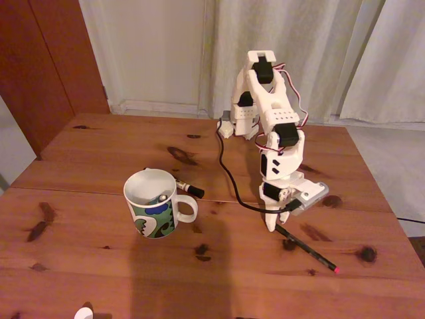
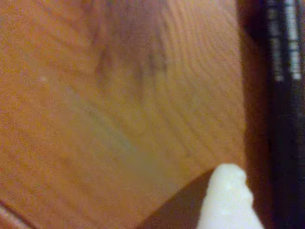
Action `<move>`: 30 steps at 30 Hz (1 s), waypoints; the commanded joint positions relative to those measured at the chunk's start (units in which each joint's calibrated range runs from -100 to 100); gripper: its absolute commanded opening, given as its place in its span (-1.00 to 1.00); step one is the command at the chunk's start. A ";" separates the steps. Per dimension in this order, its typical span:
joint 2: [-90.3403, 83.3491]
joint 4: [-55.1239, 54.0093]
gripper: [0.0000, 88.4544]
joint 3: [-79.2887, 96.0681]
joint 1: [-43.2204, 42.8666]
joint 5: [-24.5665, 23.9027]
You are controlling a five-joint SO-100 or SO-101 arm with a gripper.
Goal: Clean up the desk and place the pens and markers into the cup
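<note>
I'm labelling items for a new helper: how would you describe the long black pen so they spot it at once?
Start at the white robot arm at the back of the wooden desk in the fixed view. By its lowered hand, the long black pen runs diagonally toward the front right. Its pink-red tip sets it apart.
</note>
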 commanded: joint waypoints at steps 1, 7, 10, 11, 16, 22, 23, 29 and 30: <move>-2.30 -0.86 -0.61 -3.68 -0.16 0.31; -1.47 -0.52 -0.61 -8.09 -0.32 0.41; 0.35 0.60 -0.61 -10.71 -0.96 1.15; 1.01 1.89 -0.61 -11.61 -1.44 1.25; 5.57 8.17 -0.61 -18.55 -2.25 1.30; 9.29 17.72 -0.72 -27.12 -2.01 1.30; 9.70 19.52 -0.74 -28.47 -1.93 1.30; 12.02 26.32 -0.80 -33.97 -1.77 1.30; 12.43 26.40 -0.80 -34.42 -1.77 1.30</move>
